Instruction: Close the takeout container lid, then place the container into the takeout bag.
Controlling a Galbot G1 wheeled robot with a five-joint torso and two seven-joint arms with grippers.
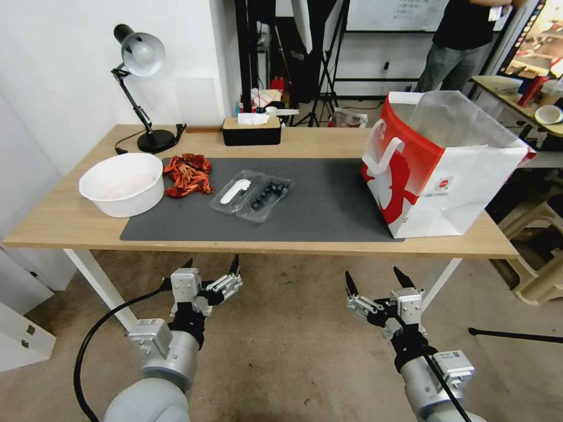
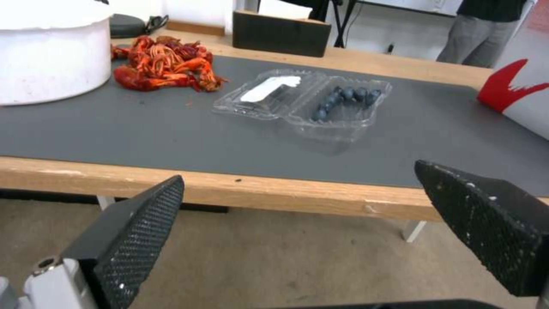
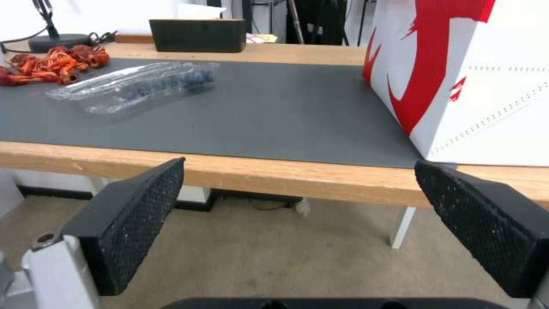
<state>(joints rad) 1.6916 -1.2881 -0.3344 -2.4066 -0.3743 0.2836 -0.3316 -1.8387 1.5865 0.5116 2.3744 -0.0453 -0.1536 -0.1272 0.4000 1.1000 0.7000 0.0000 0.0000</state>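
Observation:
The clear takeout container [image 1: 252,196] [image 2: 306,103] [image 3: 140,86] lies open on the grey mat, dark blueberries in its right half. Its lid [image 1: 236,191] [image 2: 266,92], the half with the white sticker, lies flat to the left. The takeout bag [image 1: 446,167] [image 3: 475,77], white with a red side and clear liner, stands open at the table's right end. My left gripper [image 1: 212,265] [image 2: 303,227] hangs open below the table's front edge, in front of the container. Farther right, below the same edge, my right gripper [image 1: 375,278] [image 3: 303,223] is also open and holds nothing.
A white round bowl [image 1: 122,183] [image 2: 51,51] sits at the left, red crayfish [image 1: 187,174] [image 2: 166,64] beside it. A black tissue box [image 1: 251,130] and a desk lamp [image 1: 141,64] stand at the back. The grey mat [image 1: 328,199] lies bare between container and bag.

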